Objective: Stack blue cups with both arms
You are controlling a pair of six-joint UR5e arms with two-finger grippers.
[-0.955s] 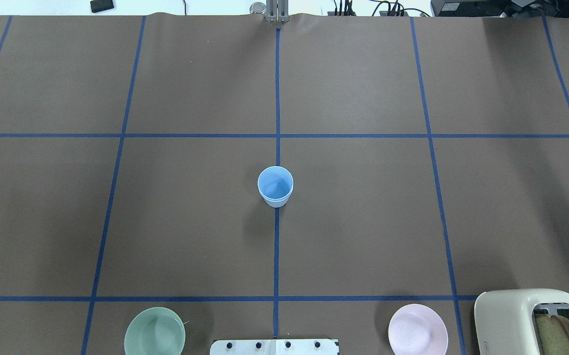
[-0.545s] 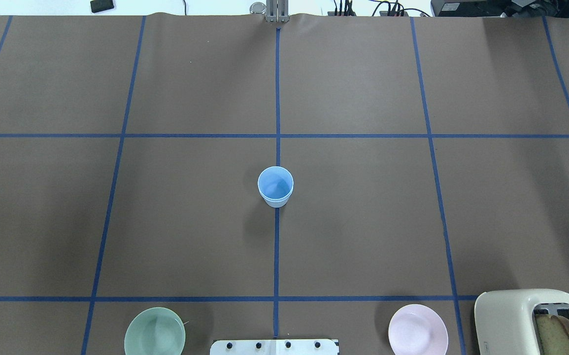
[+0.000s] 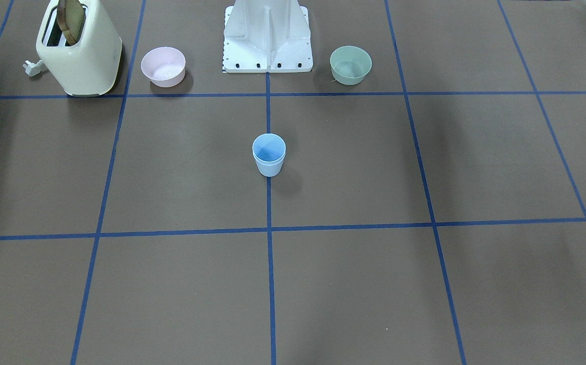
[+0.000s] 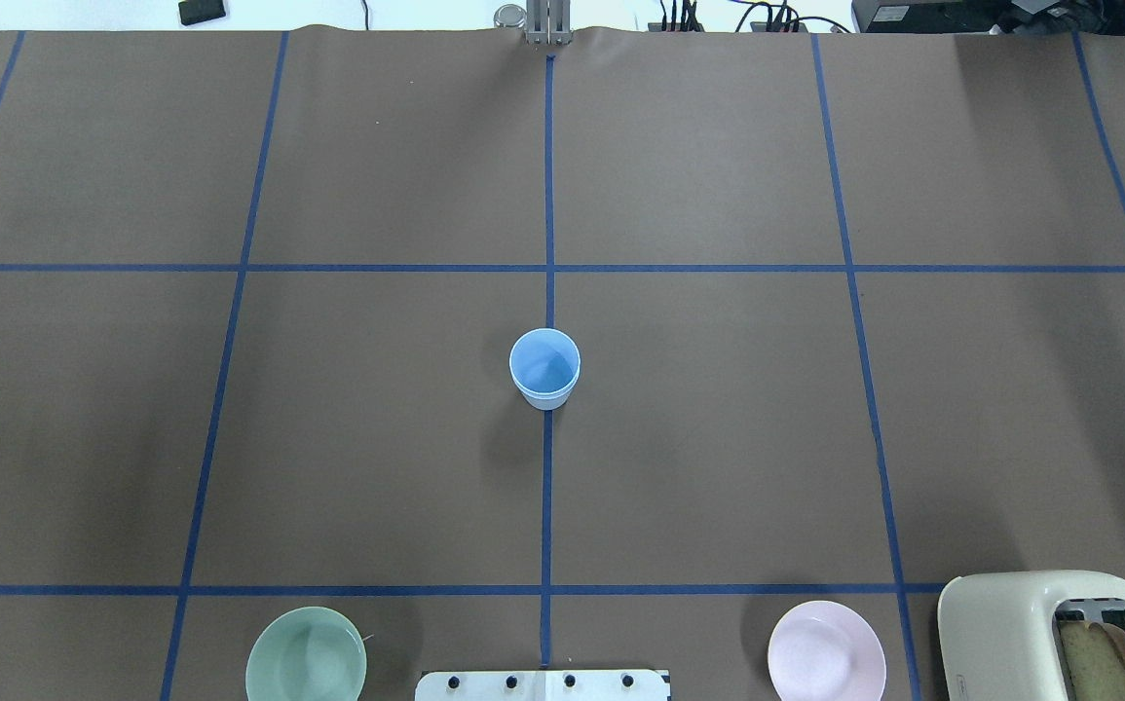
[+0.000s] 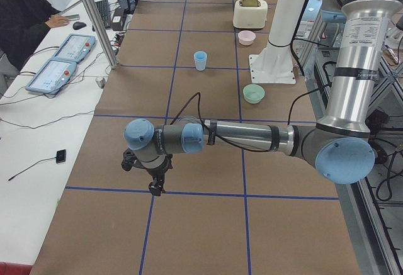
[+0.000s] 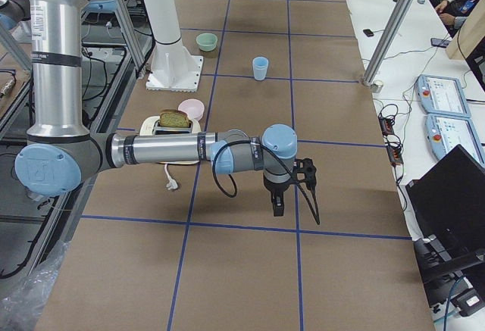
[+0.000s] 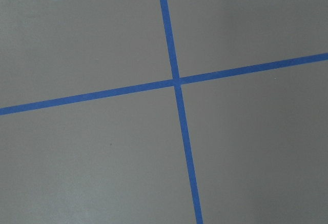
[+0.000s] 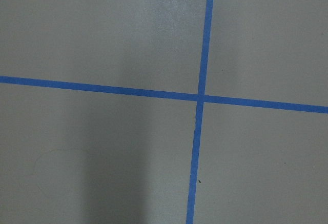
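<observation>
One pale-blue cup shape (image 4: 544, 368) stands upright on the centre tape line, also in the front view (image 3: 269, 154). A second rim line shows just under its top rim, as of one cup nested in another. No separate second cup is in view. My left gripper (image 5: 154, 187) shows only in the exterior left view, pointing down over a tape crossing far from the cup (image 5: 200, 60). My right gripper (image 6: 278, 208) shows only in the exterior right view, likewise far from the cup (image 6: 260, 67). I cannot tell whether either is open or shut. Both wrist views show only brown table and tape.
A green bowl (image 4: 306, 654) and a pink bowl (image 4: 826, 650) flank the white base mount (image 4: 543, 684). A cream toaster (image 4: 1049, 633) with bread stands at the near right. An operator (image 5: 25, 20) sits at the side desk.
</observation>
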